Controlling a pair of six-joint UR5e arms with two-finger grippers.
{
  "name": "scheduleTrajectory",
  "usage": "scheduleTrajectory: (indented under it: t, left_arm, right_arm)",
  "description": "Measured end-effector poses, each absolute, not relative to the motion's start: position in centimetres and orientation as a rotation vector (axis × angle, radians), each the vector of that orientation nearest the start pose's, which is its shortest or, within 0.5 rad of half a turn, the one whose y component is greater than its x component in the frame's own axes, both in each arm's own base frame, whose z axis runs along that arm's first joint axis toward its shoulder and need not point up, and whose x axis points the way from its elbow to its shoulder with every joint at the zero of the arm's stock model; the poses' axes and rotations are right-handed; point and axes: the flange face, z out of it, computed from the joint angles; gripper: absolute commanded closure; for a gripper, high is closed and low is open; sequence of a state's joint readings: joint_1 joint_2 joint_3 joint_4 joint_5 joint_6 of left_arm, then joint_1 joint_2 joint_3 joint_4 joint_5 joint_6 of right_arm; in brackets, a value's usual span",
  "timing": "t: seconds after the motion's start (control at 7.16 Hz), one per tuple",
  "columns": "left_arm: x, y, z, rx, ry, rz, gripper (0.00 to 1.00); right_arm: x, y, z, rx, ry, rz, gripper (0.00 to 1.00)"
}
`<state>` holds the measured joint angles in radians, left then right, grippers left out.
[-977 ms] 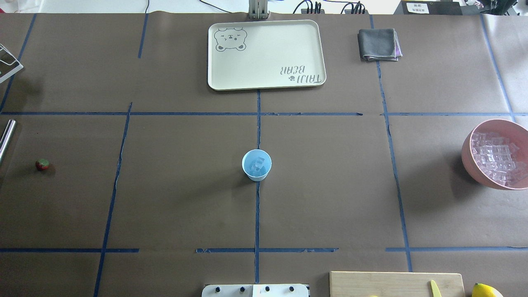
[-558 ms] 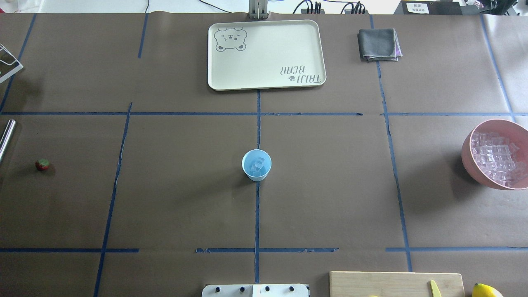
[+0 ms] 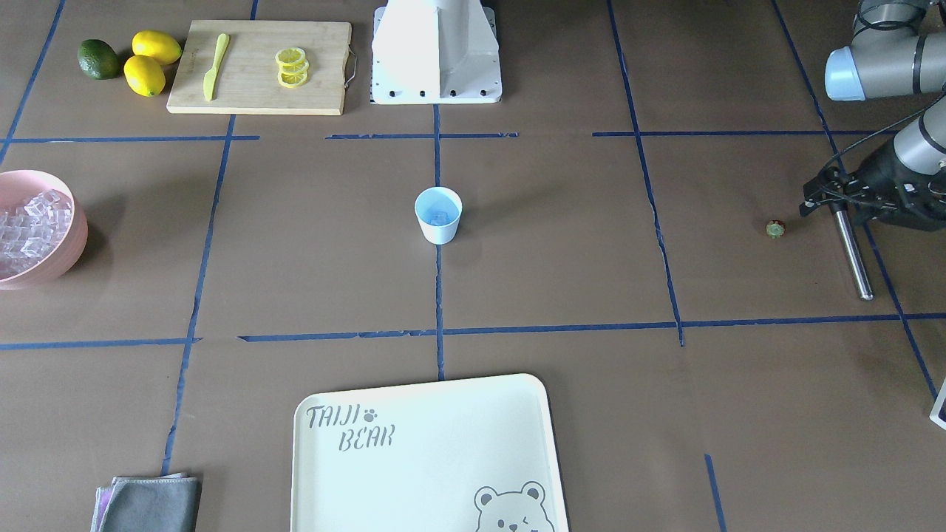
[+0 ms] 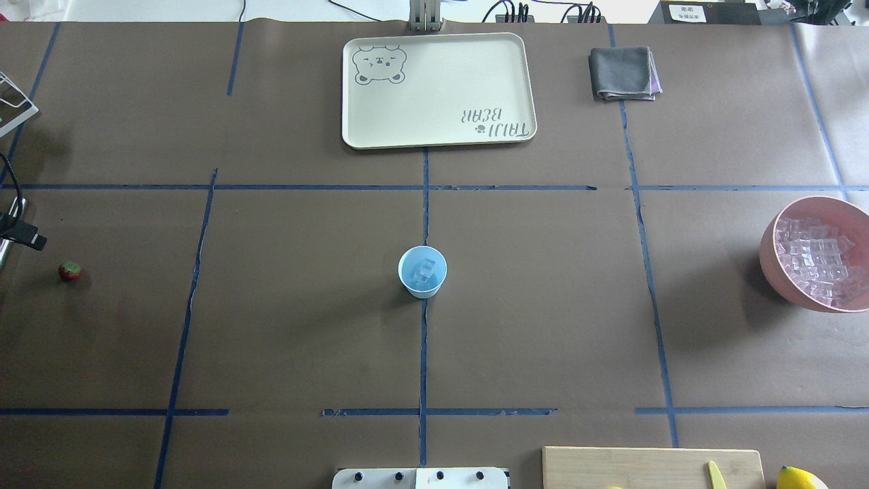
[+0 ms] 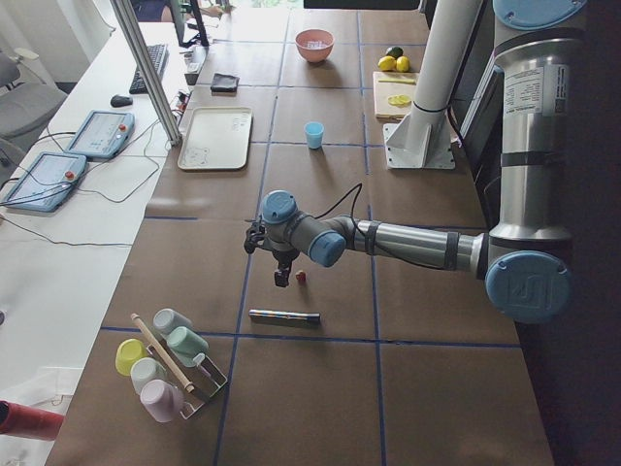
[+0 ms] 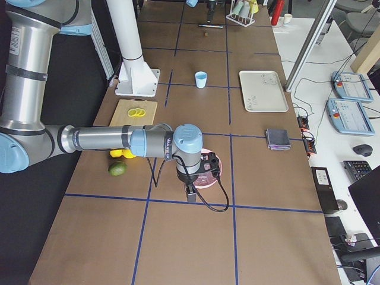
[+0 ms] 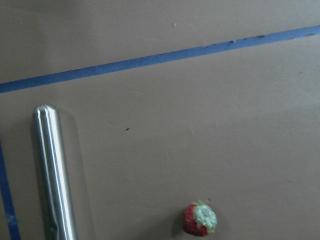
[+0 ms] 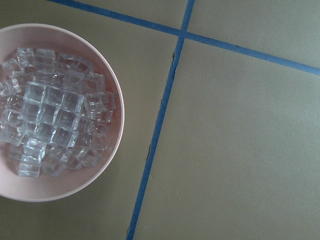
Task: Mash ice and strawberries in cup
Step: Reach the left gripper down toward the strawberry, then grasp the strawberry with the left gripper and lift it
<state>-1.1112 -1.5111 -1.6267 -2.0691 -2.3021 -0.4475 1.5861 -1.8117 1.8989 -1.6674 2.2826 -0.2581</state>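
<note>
The cup stands well away from both my grippers, a few cubes of ice inside. The strawberry lies on the table just below my left gripper, beside a metal rod. My right gripper hangs by the pink bowl. I cannot tell whether either is released or clenched. By my judgement, adding the berry and mashing are still to do.

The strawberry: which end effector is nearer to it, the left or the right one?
Left. The left end effector hangs just beside the strawberry; the right end effector is at the table's far end, by the pink bowl.
</note>
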Motion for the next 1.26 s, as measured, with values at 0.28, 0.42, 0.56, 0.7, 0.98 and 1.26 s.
scheduleTrajectory:
  t: [0.28,0.42,0.56,0.7,0.98,1.26]
  left_arm:
    - [18.3,-46.3,62.3,0.119,0.869,0.152,0.00]
    - [19.9,-46.0,62.4,0.119,0.852,0.137,0.00]
    - [21.1,-45.7,62.4,0.121,0.835,0.127,0.00]
    - [21.6,-45.5,62.4,0.120,0.828,0.122,0.00]
    - [22.0,-45.1,62.3,0.118,0.826,0.123,0.00]
    - [22.5,-44.8,62.2,0.113,0.828,0.133,0.00]
  right_arm:
    - [7.4,-38.7,61.7,0.088,-0.711,-0.229,0.01]
    - [7.4,-38.7,61.8,0.088,-0.711,-0.229,0.01]
    - [7.4,-38.7,61.8,0.087,-0.711,-0.229,0.01]
    - [7.4,-38.7,61.9,0.085,-0.711,-0.228,0.01]
    - [7.4,-38.6,62.0,0.083,-0.714,-0.227,0.01]
    - [7.4,-38.6,62.1,0.081,-0.715,-0.227,0.01]
